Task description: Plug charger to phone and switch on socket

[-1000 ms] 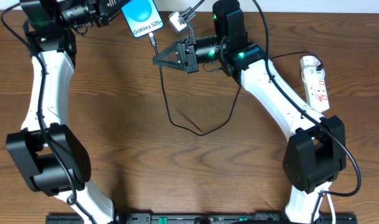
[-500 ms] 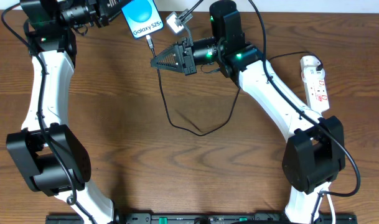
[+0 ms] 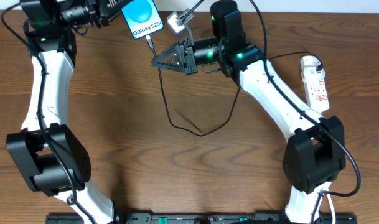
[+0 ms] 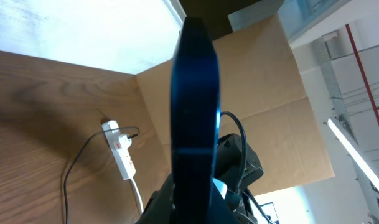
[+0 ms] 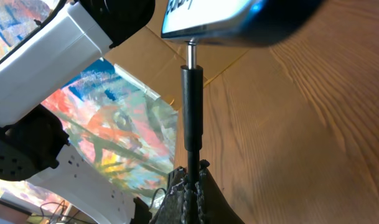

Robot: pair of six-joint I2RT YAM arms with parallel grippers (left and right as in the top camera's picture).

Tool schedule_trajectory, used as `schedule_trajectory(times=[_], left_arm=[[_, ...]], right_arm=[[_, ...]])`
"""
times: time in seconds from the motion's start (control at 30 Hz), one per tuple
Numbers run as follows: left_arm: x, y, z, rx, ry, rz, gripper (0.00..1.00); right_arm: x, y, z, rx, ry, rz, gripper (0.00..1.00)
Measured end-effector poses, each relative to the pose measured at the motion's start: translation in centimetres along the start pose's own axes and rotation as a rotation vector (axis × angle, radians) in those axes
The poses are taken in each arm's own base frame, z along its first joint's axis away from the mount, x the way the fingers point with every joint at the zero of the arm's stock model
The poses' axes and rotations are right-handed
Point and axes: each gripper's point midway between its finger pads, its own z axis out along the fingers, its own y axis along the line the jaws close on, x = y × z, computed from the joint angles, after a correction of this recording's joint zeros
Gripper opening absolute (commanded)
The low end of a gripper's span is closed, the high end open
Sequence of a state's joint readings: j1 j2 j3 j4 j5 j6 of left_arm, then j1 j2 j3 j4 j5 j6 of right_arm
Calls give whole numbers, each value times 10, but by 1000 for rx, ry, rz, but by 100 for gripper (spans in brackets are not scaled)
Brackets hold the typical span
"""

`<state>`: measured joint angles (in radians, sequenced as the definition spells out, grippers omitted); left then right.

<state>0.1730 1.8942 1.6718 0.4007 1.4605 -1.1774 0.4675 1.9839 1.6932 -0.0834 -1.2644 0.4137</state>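
**Two arms meet at the charging port**

At far left, the left gripper [image 3: 114, 12] is clamped on the phone [image 3: 141, 18], holding it off the table with the port end toward its partner. The charger connector [image 5: 191, 106] touches that port with metal showing, so I judge it not fully seated. The right gripper [image 3: 157, 62] pinches the cable [image 3: 177, 121] just behind the connector, for aim. The white adapter [image 3: 175, 22] sits plugged into the power strip [image 3: 316, 81] at far right.

At the desk's [image 3: 177, 180] far edge, left of centre, the phone [image 3: 141, 18] sits in the left hand [image 3: 111, 9], the charger [image 3: 201, 133] tip at its near end in the right hand [image 3: 161, 60], the socket [image 3: 315, 83] by the right edge.
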Motion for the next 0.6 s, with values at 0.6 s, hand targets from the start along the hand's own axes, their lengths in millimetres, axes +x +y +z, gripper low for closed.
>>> schedule_trajectory(times=[0.6], left_arm=[[4,-1,2,8,22,7,7]], right_arm=[[0,-9,-12,27,-9,43,1]])
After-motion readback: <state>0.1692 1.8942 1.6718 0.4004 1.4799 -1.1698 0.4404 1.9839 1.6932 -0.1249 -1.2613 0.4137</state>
